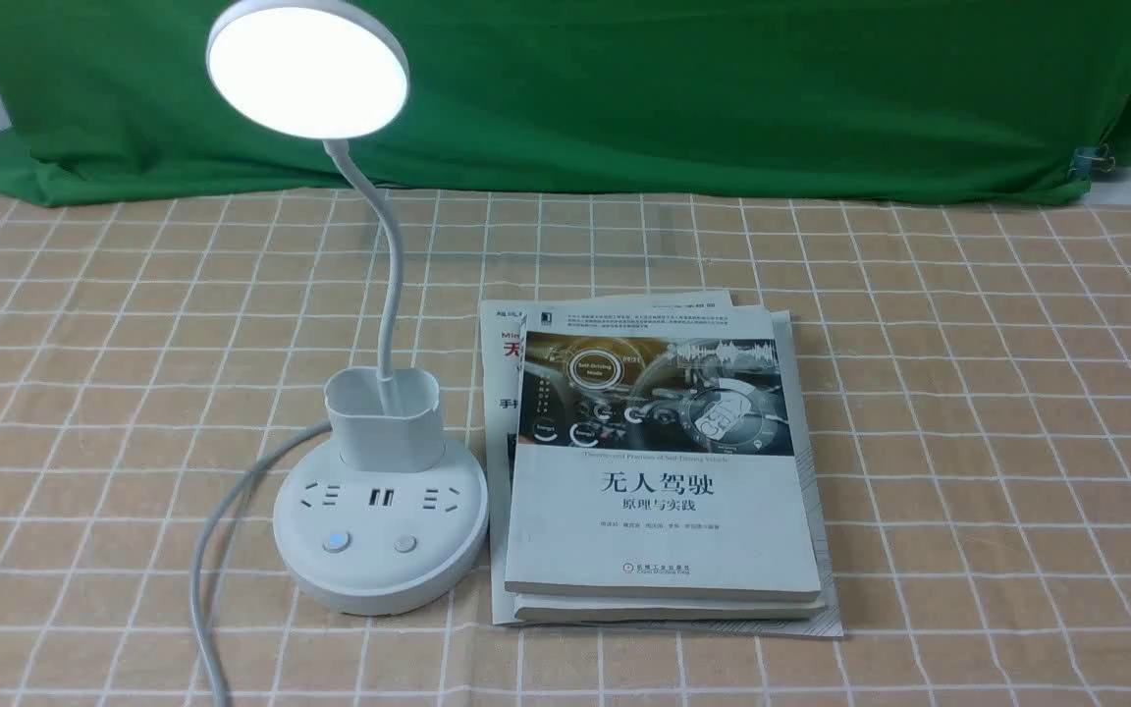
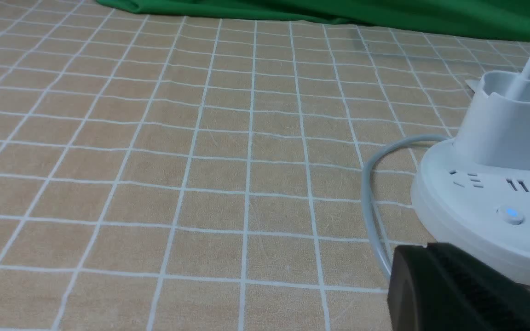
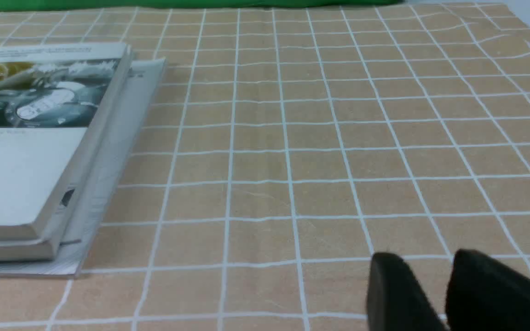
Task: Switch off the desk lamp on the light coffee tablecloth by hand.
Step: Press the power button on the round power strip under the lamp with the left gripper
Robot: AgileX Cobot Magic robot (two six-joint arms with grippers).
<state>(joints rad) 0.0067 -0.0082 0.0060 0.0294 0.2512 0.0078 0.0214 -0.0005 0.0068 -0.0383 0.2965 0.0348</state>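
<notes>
Desk lamp (image 1: pixel 379 520): white, upright, head lit, one button glowing blue; left of books (image 1: pixel 664 471). Left gripper (image 2: pixel 423 250): fingers together. Right gripper (image 3: pixel 423 257): fingers apart.

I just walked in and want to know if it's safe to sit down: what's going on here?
Nothing is being handled right now. The desk lamp is lit and stands on the light coffee tablecloth, left of a stack of books. The robot is meant to switch it off; neither tool touches it, so that is not yet done.
</notes>
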